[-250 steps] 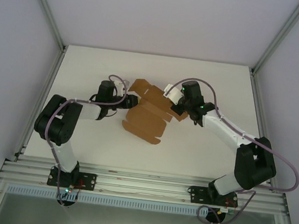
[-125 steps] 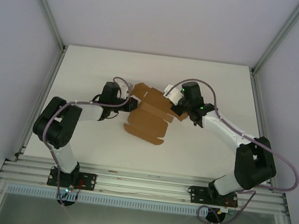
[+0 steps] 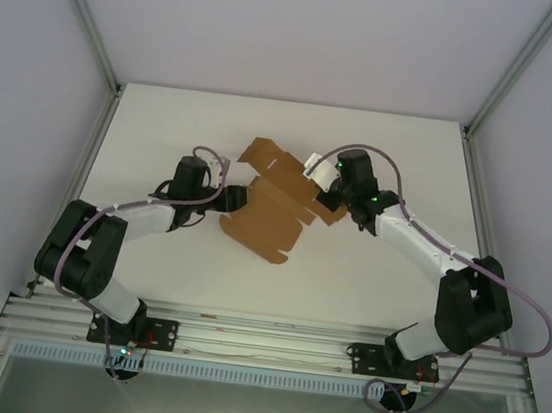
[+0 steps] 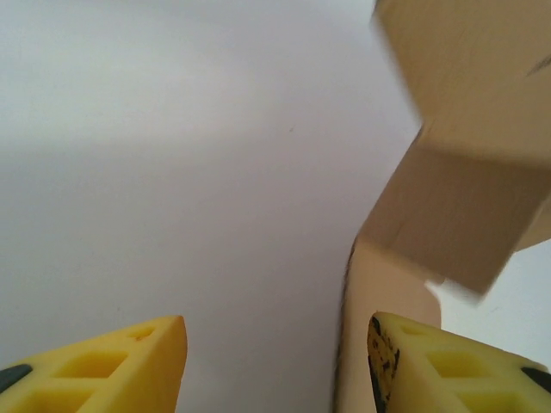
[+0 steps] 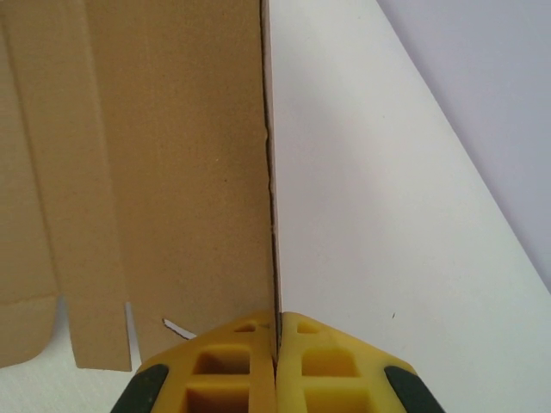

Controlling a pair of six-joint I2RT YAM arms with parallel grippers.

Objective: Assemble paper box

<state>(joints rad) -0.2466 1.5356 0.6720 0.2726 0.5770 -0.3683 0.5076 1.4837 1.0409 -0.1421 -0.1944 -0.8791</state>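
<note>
The paper box point(image 3: 270, 206) lies near the middle of the white surface point(image 3: 164, 132), between the two arms. It is an unfolded brown cardboard sheet with flaps and tabs, partly creased, and some panels are raised off the surface.

Left hand point(image 3: 234, 199): positioned at the left edge of the sheet. In the left wrist view the left hand point(image 4: 275, 366) is spread wide, with its yellow fingers point(image 4: 129, 366) far apart. A cardboard panel point(image 4: 465, 198) rises on the right side of that view. Its lower edge sits just inside the right-side finger. Contact between that finger and the cardboard cannot be confirmed, as the picture is blurred there.

Right hand point(image 3: 326, 195): positioned at the right edge of the sheet. In the right wrist view the right hand point(image 5: 276, 344) is clamped on the cardboard, with both yellow fingers pressed together on a thin upright edge. The held panel point(image 5: 155, 172) extends to the left of the grip, showing fold lines and a cut slot near the fingers. Bare white surface point(image 5: 362, 215) lies to the right of the grip.
</note>
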